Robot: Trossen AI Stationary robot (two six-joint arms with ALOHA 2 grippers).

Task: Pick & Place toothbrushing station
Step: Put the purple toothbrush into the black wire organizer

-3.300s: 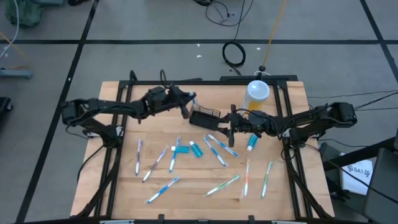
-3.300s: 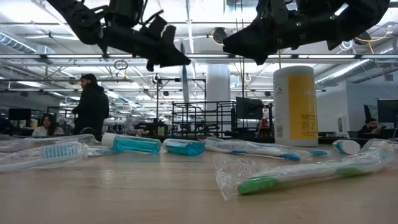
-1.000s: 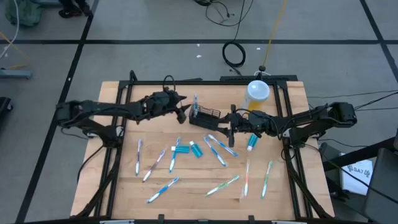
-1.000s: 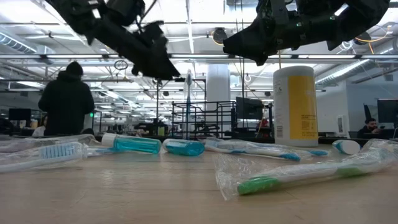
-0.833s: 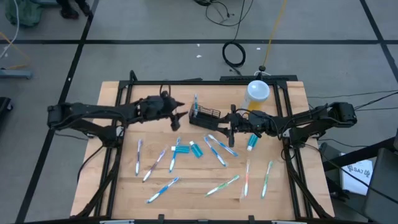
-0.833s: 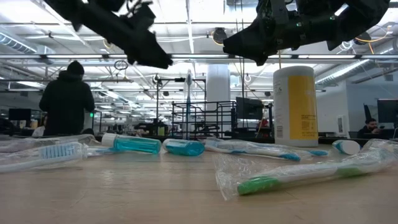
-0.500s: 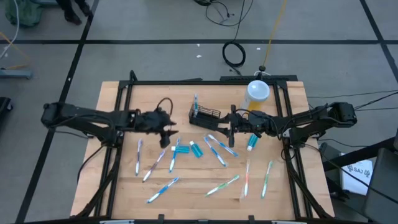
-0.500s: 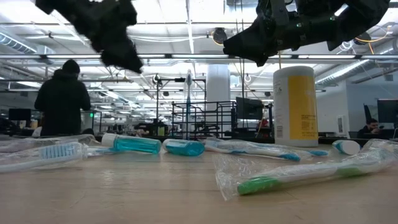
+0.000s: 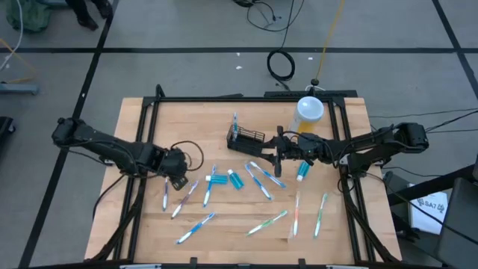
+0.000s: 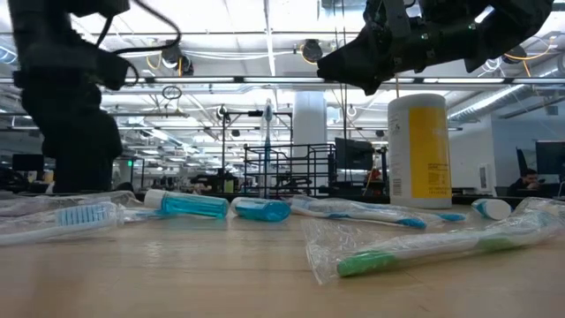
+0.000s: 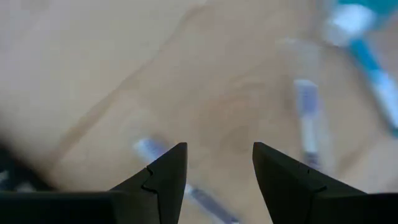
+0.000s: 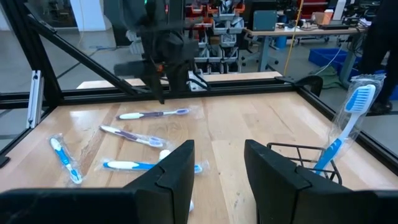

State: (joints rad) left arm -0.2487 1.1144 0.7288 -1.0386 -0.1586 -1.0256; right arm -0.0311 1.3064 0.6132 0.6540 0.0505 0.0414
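The toothbrushing station (image 9: 246, 139), a small black wire caddy, stands on the wooden table behind its middle. One blue-and-white toothbrush (image 9: 234, 124) stands upright in the caddy's left end, also seen in the right wrist view (image 12: 344, 127). My left gripper (image 9: 178, 181) hangs open, low over the wrapped toothbrushes (image 9: 166, 187) on the table's left half; its fingers (image 11: 163, 174) hold nothing. My right gripper (image 9: 275, 152) waits open just right of the caddy, above the table (image 10: 353, 66), pointing toward the table's left.
Several wrapped toothbrushes (image 9: 267, 222) and small blue toothpaste tubes (image 9: 235, 179) lie scattered over the table's middle and near half. A tall yellow bottle with a white lid (image 9: 309, 113) stands at the back right, behind my right arm. A black frame (image 9: 142, 119) edges the table.
My left gripper has drawn away from the caddy, toward the table's left and near edges, and come down low over the wrapped toothbrushes. The toothbrush in the caddy has stayed upright. My right arm has kept still.
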